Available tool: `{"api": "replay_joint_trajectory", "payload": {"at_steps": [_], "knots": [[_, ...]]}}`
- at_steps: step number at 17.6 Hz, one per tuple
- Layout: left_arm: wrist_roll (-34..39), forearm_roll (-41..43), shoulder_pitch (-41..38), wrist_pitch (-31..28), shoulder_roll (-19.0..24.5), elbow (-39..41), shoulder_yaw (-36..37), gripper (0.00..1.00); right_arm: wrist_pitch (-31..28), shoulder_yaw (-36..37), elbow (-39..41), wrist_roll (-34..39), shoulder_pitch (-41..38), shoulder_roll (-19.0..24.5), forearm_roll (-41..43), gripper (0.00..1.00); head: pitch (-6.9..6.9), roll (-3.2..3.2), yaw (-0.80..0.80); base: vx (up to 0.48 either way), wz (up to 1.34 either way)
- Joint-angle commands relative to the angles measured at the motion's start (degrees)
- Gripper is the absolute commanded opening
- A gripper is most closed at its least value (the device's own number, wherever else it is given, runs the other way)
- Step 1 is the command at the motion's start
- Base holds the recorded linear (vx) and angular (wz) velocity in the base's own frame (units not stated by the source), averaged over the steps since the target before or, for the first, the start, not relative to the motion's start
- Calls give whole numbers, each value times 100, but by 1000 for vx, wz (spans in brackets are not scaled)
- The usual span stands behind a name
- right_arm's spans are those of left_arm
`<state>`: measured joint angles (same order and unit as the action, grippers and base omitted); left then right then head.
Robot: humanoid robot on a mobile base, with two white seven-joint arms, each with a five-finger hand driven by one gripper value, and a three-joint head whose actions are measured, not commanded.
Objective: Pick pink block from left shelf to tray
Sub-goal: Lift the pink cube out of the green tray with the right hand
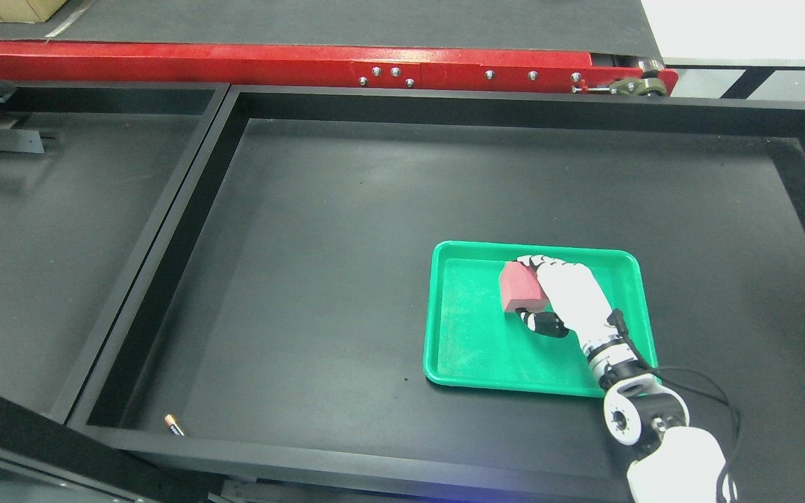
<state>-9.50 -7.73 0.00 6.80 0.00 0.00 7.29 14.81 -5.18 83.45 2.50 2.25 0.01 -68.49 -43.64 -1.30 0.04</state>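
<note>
— Right hand (562,297) has its white fingers wrapped around the pink rectangular foam-like block (520,287), over the green plastic tray (465,349).

— Looks light, slightly squashy — broad faces give the safest hold.

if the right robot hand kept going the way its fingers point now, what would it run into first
Apart from the pink block it already grips, the right robot hand points up-left, so it would probably meet the green tray's far rim first, though its height above the tray is unclear.
</note>
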Motion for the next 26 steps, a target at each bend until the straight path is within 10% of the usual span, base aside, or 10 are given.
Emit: {"api": "replay_joint_trajectory", "payload": {"at_steps": [1,10,26], "knots": [[1,0,-114,-3,100,100,0,100,408,342,707,-1764,-417,-101,46,3,0,0,0,0,0],[1,0,-114,-3,100,100,0,100,549,359,1033,-3140,-1095,-101,108,3,0,0,0,-55,65],[1,0,-114,6,100,100,0,100,822,869,1042,-3282,-1095,-101,987,3,0,0,0,-161,444]]}}
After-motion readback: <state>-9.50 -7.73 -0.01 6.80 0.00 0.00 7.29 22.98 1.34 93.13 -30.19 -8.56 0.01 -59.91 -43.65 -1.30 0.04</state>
